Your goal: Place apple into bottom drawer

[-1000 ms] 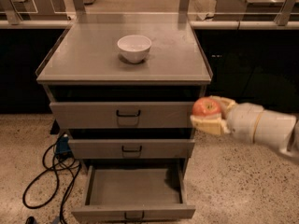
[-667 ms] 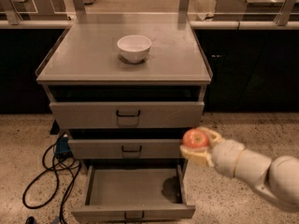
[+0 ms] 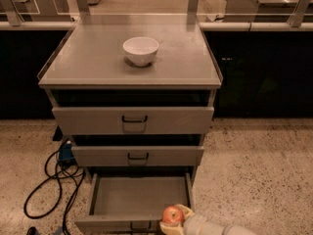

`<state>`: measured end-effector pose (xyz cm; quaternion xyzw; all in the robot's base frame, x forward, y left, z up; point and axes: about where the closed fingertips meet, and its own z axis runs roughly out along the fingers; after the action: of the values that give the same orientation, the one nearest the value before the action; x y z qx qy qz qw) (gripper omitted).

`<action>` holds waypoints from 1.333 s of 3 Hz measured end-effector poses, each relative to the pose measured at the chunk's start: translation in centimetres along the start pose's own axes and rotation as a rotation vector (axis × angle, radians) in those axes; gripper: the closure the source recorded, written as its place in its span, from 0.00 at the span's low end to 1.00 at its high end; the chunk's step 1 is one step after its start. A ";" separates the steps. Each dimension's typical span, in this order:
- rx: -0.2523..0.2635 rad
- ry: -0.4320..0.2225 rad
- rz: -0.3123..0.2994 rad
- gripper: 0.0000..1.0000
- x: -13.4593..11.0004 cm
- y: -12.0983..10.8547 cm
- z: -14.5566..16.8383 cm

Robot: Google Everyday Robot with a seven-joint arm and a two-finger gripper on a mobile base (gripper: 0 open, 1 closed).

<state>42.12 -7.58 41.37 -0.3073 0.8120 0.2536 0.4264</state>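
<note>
My claw (image 3: 174, 220) holds the small round red apple (image 3: 172, 213) across its middle (probably firm, smooth, light, rolls) at the front-right corner of the grey metal bottom drawer (image 3: 139, 199).

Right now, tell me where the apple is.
The apple sits in the end effector at the bottom edge of the camera view, over the front right corner of the open bottom drawer.

Viewpoint: one camera, set high before the cabinet (image 3: 88, 58), tilted downward.
Range: near; whole cabinet is framed.
Lower edge: gripper (image 3: 175, 219) is seen, apple (image 3: 172, 215) clasped.
</note>
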 end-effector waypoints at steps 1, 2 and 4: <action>0.042 0.122 0.094 1.00 9.5 -0.5 6.6; 0.064 0.147 0.143 1.00 12.6 0.7 8.6; 0.105 0.000 0.096 1.00 8.4 -2.7 9.7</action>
<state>45.45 -5.29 28.92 -0.2452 0.8380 0.2309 0.4292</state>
